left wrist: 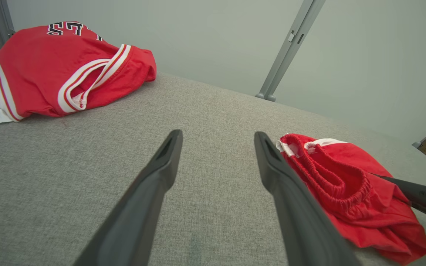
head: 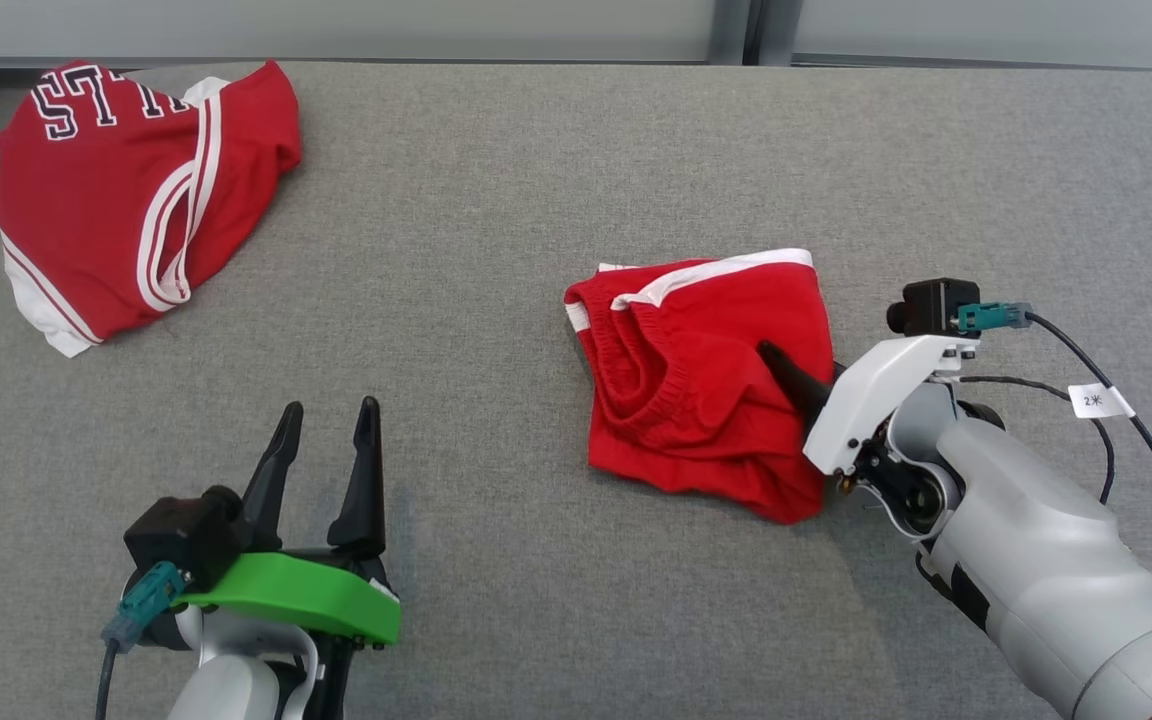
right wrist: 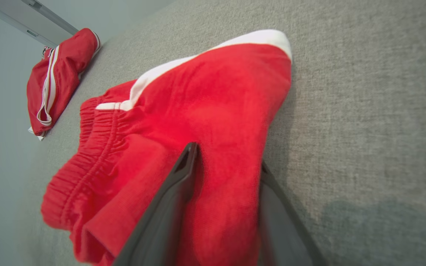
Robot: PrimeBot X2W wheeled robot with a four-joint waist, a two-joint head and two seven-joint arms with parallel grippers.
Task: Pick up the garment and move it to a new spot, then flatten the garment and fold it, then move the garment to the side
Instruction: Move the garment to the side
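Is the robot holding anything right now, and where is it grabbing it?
The left gripper holds nothing. The right gripper straddles a fold on the right side of the red shorts; whether it pinches yet cannot be told.

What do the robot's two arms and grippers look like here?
Both grippers have two long, dark, tapering fingers. The left gripper is mounted on a bright green bracket, the right gripper on a white bracket. Each wrist carries a small black camera with a teal connector. The right forearm is pale grey, with black cables and a white tag.
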